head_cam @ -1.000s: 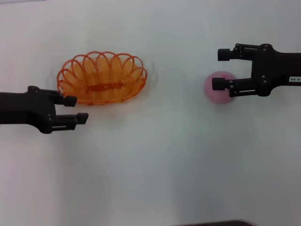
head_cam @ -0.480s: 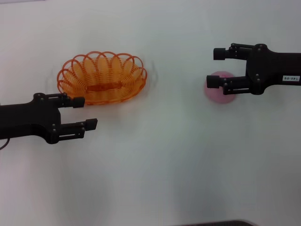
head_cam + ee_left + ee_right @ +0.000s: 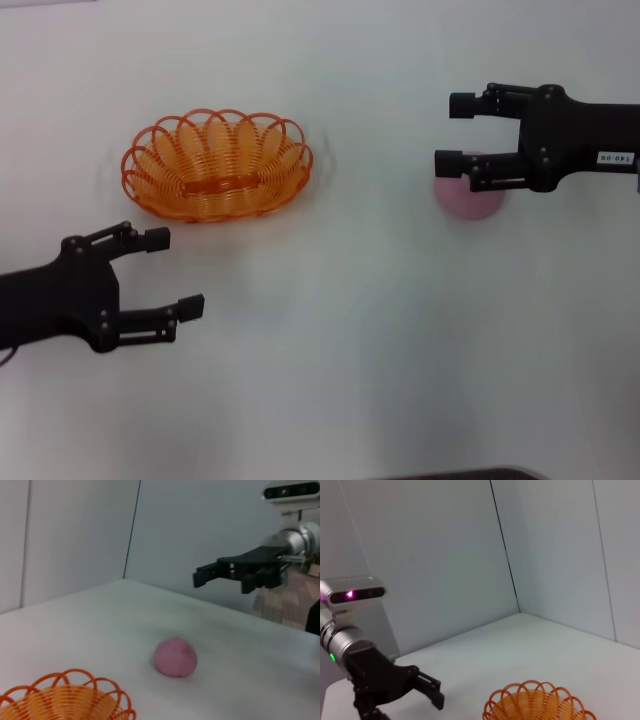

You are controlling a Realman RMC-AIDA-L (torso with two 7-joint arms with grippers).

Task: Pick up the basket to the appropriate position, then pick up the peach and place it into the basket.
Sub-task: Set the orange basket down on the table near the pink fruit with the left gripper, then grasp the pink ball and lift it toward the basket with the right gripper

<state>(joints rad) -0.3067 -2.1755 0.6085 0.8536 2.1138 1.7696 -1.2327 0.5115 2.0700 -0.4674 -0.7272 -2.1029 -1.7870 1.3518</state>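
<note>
Nothing done yet: basket (image 3: 217,166) ungrasped, empty; peach (image 3: 468,196) on table (image 3: 360,330). Left gripper (image 3: 172,270) spread, near basket. Right gripper (image 3: 455,132) spread above peach.

White table (image 3: 330,380) fills head view. Pale grey walls (image 3: 445,555) meet in dark corner line. Brown patterned floor (image 3: 280,605) at right edge, left wrist view.

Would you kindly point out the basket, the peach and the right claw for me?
basket (image 3: 217,178): head view, on the coils at its middle.
peach (image 3: 174,657): left wrist view, middle of the fruit.
right claw (image 3: 452,133): head view, midway between its open fingertips.
</note>
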